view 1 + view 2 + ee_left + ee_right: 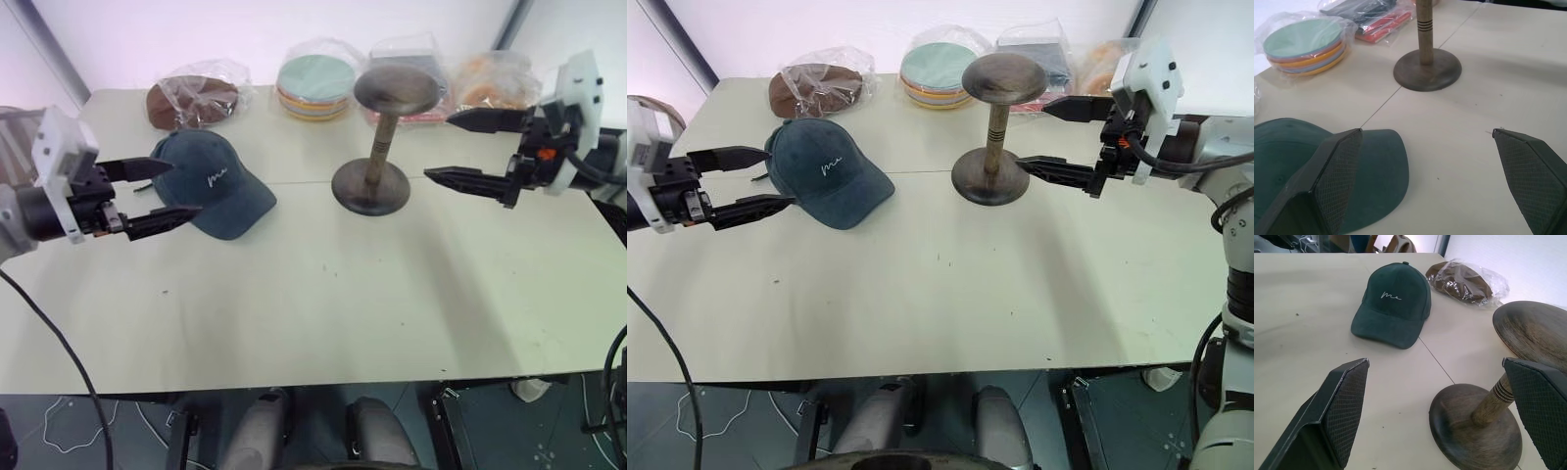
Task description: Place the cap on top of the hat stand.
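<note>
The dark teal cap (216, 184) lies flat on the table at the left, white cursive stitching on its front and its brim toward the table's middle. My left gripper (174, 190) hovers open just left of it, both fingers high above the table at the cap's edge, holding nothing. The bronze hat stand (375, 137) stands upright right of centre, domed top bare. My right gripper (453, 147) is open beside the stand's right side, its fingers level with the dome and the base, apart from both. The right wrist view has the cap (1393, 306) beyond the stand's base (1474, 431).
Along the table's far edge lie a brown hat in a clear bag (194, 98), a bagged stack of pastel discs (315, 86) and other bagged items (490, 83). The table's front half (323, 313) is bare. Cables hang at both sides.
</note>
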`<state>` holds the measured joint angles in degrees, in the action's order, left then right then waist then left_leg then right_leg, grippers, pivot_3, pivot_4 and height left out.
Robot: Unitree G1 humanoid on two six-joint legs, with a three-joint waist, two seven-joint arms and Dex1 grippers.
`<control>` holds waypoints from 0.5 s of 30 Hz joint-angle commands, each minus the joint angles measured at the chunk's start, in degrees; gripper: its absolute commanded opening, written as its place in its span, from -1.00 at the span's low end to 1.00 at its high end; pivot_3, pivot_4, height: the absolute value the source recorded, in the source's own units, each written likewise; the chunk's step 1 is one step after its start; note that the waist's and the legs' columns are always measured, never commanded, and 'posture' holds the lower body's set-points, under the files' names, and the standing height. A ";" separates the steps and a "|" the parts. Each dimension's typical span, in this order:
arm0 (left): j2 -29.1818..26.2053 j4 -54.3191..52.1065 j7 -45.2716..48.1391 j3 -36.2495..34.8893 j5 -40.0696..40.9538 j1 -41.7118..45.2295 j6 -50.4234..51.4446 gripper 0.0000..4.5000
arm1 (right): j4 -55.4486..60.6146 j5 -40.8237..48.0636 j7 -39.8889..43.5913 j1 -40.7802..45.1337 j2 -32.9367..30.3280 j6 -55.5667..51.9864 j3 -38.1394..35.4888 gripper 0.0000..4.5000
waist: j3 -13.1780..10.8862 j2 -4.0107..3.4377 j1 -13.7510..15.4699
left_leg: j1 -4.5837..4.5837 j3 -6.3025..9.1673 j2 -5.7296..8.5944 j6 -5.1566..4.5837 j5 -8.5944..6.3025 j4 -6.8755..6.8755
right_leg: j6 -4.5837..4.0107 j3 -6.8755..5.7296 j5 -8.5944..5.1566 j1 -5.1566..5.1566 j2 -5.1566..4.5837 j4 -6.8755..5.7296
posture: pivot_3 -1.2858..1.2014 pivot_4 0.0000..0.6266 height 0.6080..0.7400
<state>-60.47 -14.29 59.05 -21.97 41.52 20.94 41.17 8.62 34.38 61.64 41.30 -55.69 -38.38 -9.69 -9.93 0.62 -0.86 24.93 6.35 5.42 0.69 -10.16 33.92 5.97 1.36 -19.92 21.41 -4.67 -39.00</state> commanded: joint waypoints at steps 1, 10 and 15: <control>-1.09 -1.16 0.00 -2.90 1.03 0.38 -0.08 1.00 | 0.22 -0.16 0.36 2.06 -0.84 1.21 -0.79 0.98 | 0.00 0.00 0.01 | 0.00 0.00 0.00 0.00 0.00 0.00 | 0.00 0.00 0.00 0.00 0.00 0.00 | 0.03 -0.52 1.00; -0.96 -1.06 -0.66 -3.41 1.22 0.53 -0.19 1.00 | 0.32 -0.42 0.47 2.22 -0.47 1.22 -0.64 0.98 | 0.00 0.00 0.01 | 0.00 0.00 0.00 0.00 0.00 0.00 | 0.00 0.00 0.00 0.00 0.00 0.00 | 0.03 -0.52 1.00; -1.11 -1.12 -0.28 -3.50 1.15 0.21 -0.23 1.00 | 0.07 -0.60 0.42 2.53 -0.25 1.35 -0.34 0.98 | 0.00 0.00 -0.01 | 0.00 0.00 0.00 0.00 0.00 0.00 | 0.00 0.00 0.00 0.00 0.00 0.00 | 0.03 -0.52 1.00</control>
<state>-60.46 -14.41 58.60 -23.45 42.00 20.90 41.18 8.56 33.84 62.04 41.81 -55.54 -38.33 -9.26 -9.93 0.62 -0.87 24.93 6.35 5.41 0.69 -10.16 33.92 5.97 1.36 -19.92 21.41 -4.67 -39.00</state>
